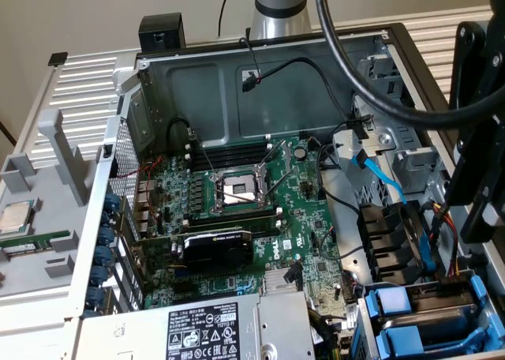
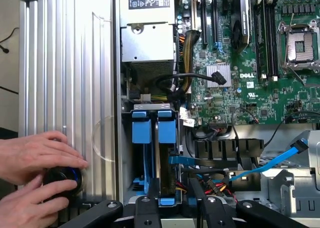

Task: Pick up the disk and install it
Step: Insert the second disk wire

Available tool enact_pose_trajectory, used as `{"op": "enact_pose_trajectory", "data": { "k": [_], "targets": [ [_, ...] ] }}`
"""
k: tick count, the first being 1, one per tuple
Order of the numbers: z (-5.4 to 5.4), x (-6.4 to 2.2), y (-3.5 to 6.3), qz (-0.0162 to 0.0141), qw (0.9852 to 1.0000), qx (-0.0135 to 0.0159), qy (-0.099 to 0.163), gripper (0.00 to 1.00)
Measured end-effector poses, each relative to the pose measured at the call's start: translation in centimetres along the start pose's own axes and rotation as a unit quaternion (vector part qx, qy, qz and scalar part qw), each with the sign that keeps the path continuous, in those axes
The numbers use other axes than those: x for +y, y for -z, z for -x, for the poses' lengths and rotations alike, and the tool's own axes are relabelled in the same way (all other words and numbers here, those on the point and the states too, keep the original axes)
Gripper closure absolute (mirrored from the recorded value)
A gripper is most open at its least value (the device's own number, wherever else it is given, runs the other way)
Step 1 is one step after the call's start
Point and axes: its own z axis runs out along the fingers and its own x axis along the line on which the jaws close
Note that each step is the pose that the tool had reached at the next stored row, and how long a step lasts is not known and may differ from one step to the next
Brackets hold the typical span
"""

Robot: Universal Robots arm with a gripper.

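Though the case (image 1: 237,84) lies open in the exterior view, the work sits at that view's lower right. There the drive bay (image 1: 371,328) holds blue carriers (image 1: 392,303) side by side. Which of them frames the disk I cannot tell from here. Black arm parts (image 1: 473,139) hang over that corner. The motherboard (image 1: 237,218) fills the middle and the power supply (image 1: 197,332) lies along the near edge.

From the wrist view, the gripper (image 2: 172,200) is above the bay (image 2: 125,138), clear of it. Its fingers (image 2: 150,208) are partly closed, clear of the disk (image 2: 167,133), which stands on edge in its blue carrier beside a second carrier (image 2: 141,130). By the look of it they hold nothing. A person's hands (image 2: 35,173) rest on a black knob (image 2: 60,180) on the ribbed side panel (image 2: 70,63), well apart from the bay.

Judging by this, the gripper is empty and the disk is not being lined up in its slot. Whether it is fully seated I cannot tell, and it is not in the gripper's hold.
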Motion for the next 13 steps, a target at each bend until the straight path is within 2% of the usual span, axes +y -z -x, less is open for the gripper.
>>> {"op": "enact_pose_trajectory", "data": {
  "k": [1, 2, 5, 9, 10, 13],
  "targets": [
    [0.0, 0.0, 0.0, 0.0, 1.0, 0.0, 0.0, 0.63],
    [0.0, 0.16, 0.0, -0.0019, 1.0, 0.0, 0.0, 0.63],
    [0.0, 0.99, -0.06, -0.0098, 1.0, -0.0005, 0.0, 0.63],
    [-0.1, 2.03, -0.13, -0.0163, 0.9999, -0.001, -0.001, 0.63],
    [-0.2, 2.09, -0.14, -0.0164, 0.9999, -0.002, -0.001, 0.63],
    [-0.8, 2.13, -0.17, -0.0162, 0.9998, -0.0098, 0.0, 0.63]
  ]
}}
